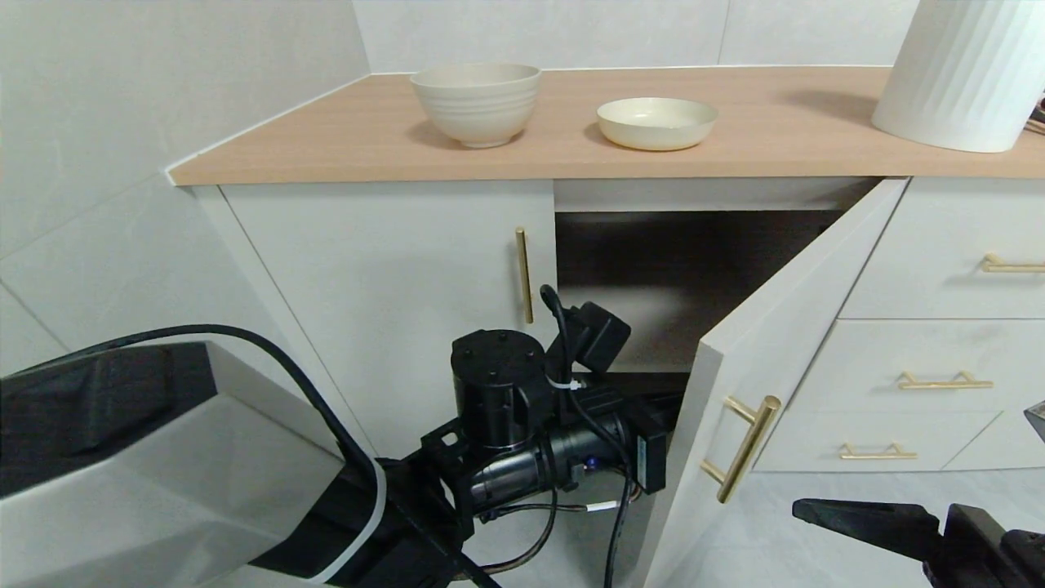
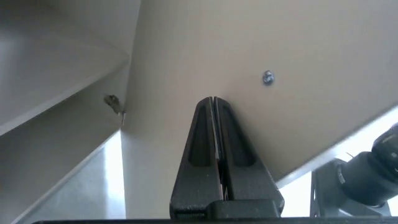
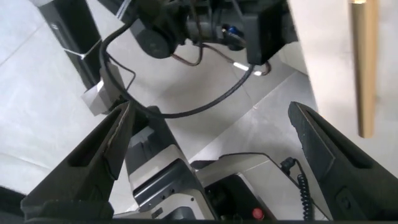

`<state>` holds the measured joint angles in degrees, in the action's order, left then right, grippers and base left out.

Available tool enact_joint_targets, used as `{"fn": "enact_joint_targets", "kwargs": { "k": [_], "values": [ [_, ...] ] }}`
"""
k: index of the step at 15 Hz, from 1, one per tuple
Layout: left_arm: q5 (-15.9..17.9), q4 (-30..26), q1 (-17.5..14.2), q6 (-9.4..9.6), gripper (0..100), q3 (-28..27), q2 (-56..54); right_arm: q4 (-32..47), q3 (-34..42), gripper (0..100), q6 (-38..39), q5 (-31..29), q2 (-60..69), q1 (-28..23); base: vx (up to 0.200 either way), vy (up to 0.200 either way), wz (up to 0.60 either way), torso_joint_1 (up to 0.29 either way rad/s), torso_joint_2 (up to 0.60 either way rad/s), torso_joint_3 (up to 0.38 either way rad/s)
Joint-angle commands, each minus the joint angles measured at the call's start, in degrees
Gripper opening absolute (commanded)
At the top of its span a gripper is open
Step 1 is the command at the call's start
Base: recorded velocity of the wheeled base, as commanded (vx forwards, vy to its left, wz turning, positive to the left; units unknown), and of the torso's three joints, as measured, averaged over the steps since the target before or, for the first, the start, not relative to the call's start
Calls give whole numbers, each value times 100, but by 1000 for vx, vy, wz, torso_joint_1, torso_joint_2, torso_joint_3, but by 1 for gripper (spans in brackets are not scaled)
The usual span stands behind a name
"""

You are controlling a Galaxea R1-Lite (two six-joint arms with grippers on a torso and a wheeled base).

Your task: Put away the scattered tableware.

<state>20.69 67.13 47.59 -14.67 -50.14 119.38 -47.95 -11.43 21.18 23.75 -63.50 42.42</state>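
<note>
Screw [image 2: 268,77] near closed left end effector [image 2: 213,101]

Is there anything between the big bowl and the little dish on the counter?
No. In the head view, only bare wooden countertop lies between the deep bowl and the shallow dish.

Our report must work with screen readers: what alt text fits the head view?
A ribbed beige bowl and a shallow cream dish sit on a wooden countertop above a white cabinet whose right door stands open. The left arm is low at the opening; the right gripper is near the floor.
</note>
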Motion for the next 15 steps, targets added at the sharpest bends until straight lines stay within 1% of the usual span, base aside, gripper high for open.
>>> {"fn": "enact_joint_targets", "kwargs": {
  "k": [1,3,6,10,13,14,15],
  "values": [
    [-3,1,4,-1,0,-57,6,-4,1,100,1,7,83,99,-200,0,0,-2,2,12],
    [-3,-42,-4,-1,0,-101,15,5,10,100,1,7,83,117,-200,0,0,7,7,2],
    [-3,-60,-4,-1,0,-198,94,5,18,100,1,60,154,293,0,0,0,0,0,0],
    [-12,-376,-4,-10,0,-743,349,5,18,100,1,69,180,319,0,0,0,0,0,0],
    [-12,-447,31,-10,0,-875,375,5,1,100,1,95,286,390,0,0,0,0,0,0],
    [-38,-438,215,-1,0,-883,366,5,-8,100,9,236,532,653,0,0,0,0,0,0],
    [-65,-438,488,-1,0,-910,340,-4,-8,100,1,341,725,750,0,0,0,0,0,0]
  ]
}}
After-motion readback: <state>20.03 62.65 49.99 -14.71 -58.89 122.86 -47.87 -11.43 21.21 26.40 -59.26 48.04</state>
